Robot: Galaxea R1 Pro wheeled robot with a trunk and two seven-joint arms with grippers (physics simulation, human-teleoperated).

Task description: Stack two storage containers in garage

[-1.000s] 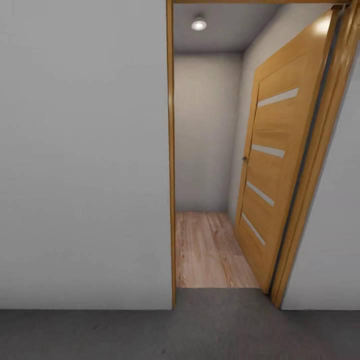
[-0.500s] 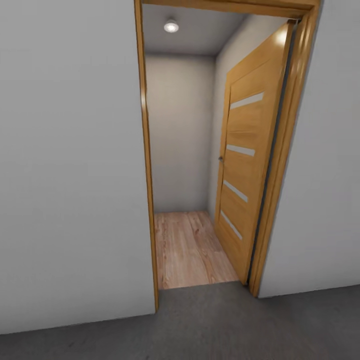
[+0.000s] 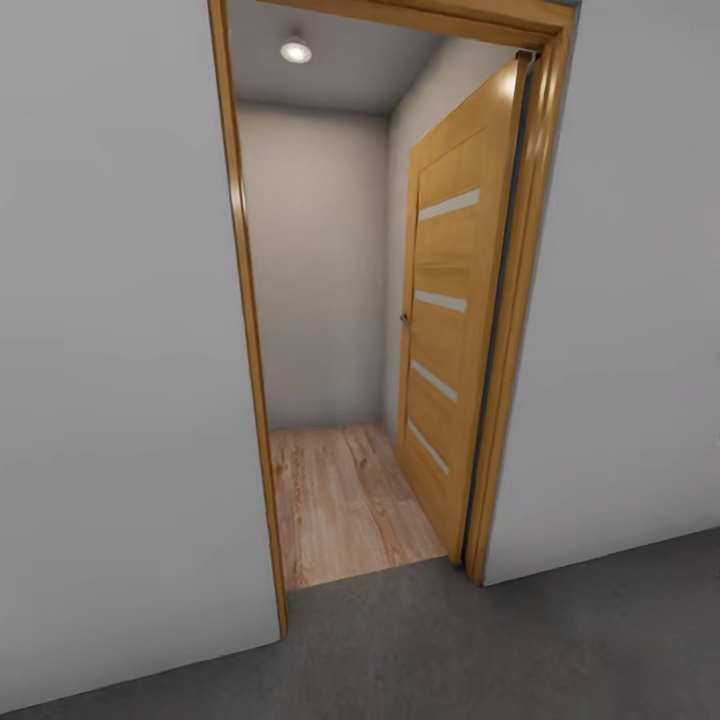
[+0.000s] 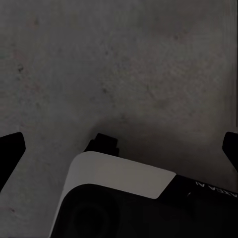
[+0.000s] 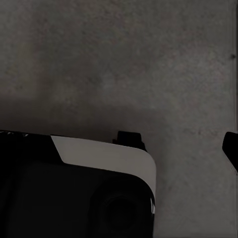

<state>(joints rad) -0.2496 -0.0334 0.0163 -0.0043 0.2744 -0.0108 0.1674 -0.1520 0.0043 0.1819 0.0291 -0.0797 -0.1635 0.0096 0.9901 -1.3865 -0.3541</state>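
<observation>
The head view faced a doorway (image 3: 345, 300) framed in orange wood, set in a plain white-grey wall (image 3: 110, 350). The garage's dark grey concrete floor (image 3: 450, 650) ran across the six o'clock edge of the picture, up to the threshold. Beyond it lay a narrow hallway with light wood plank flooring (image 3: 340, 500), a white back wall toward twelve o'clock and a round ceiling light (image 3: 295, 50) at about eleven o'clock. An orange door (image 3: 450, 330) with four pale horizontal slits stood swung open at about two o'clock, against the hallway's side wall. In the left wrist view, the left gripper (image 4: 119, 148) hung spread wide over the mottled concrete, its dark fingertips (image 4: 11, 148) at opposite edges, nothing between them, above the robot's black-and-white base (image 4: 119, 198). In the right wrist view, one dark fingertip (image 5: 230, 148) of the right gripper showed over the same concrete; whether it was wide or narrow could not be told.
</observation>
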